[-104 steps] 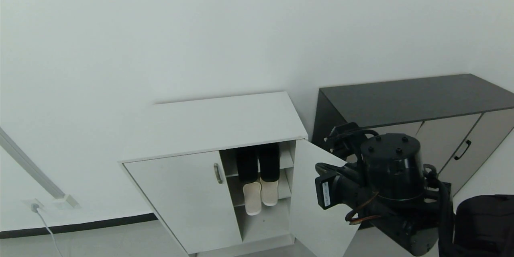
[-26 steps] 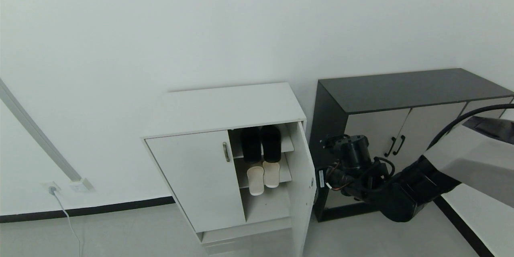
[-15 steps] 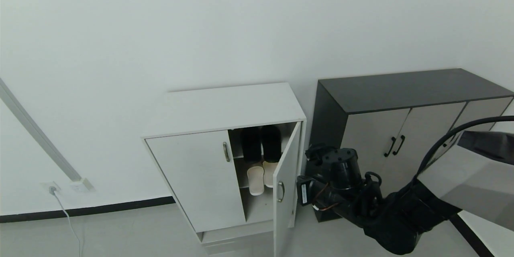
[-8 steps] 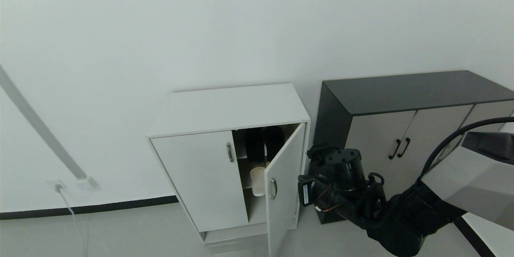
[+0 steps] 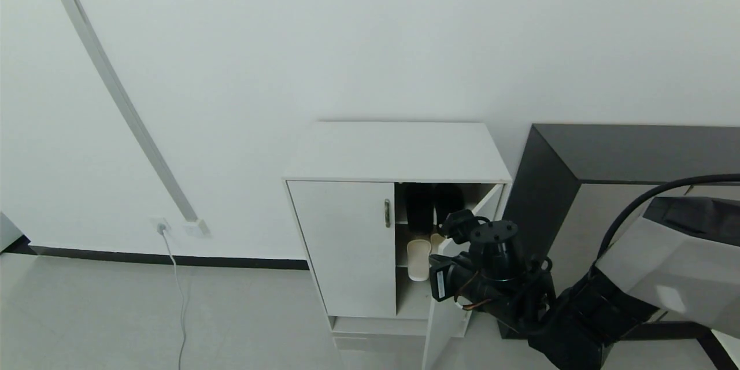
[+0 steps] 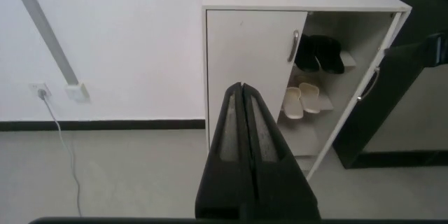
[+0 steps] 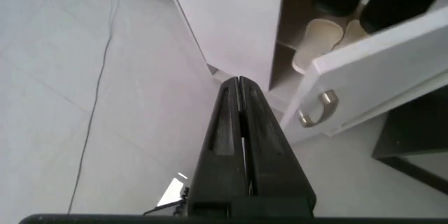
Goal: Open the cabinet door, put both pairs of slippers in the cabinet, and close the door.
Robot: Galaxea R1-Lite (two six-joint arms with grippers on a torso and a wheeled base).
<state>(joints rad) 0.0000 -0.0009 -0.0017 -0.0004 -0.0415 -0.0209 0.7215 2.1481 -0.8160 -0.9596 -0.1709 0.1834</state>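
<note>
The white cabinet (image 5: 399, 150) has its left door shut and its right door (image 5: 440, 307) partly open. Black slippers (image 5: 425, 203) lie on the upper shelf and beige slippers (image 5: 417, 260) on the shelf below; both pairs also show as black slippers (image 6: 322, 45) and beige slippers (image 6: 301, 101). My right arm (image 5: 491, 269) is against the outer face of the open door. The right gripper (image 7: 240, 80) is shut and holds nothing, close to the door handle (image 7: 315, 108). The left gripper (image 6: 241, 87) is shut, holds nothing and stands well back from the cabinet.
A black cabinet (image 5: 613, 153) stands right beside the white one. On the wall to the left are a socket with a hanging cable (image 5: 162, 225) and a slanted conduit (image 5: 115, 92). Bare floor (image 5: 144, 312) lies to the left.
The right door has swung from wide open to partly shut, with my right arm following behind it. The head view has shifted, so the cabinet now sits farther right in it.
</note>
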